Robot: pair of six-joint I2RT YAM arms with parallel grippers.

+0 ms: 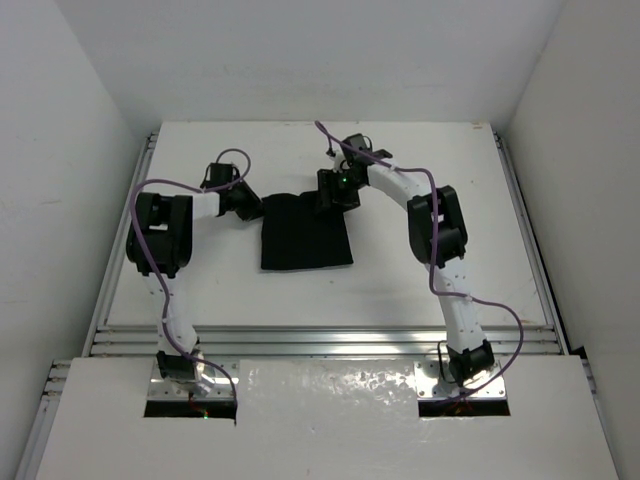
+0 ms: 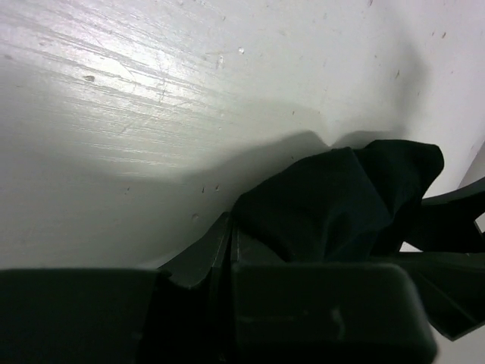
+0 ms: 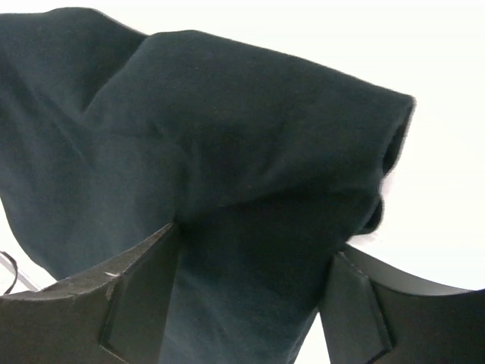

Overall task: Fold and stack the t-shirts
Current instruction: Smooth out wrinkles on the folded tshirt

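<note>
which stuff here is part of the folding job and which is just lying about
Part of the job:
black t-shirt
left end effector, gripping its left edge
right end effector, with cloth between its fingers

Just there:
white table
purple cables
No loose items visible.

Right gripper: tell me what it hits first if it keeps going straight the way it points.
The t-shirt. Its cloth already sits between the right gripper's fingers, filling the view ahead; what lies behind is hidden.

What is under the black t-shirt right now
The white table lies under the black t-shirt. Both grippers, left and right, hold its far corners. Anything beneath the cloth itself is covered.
</note>
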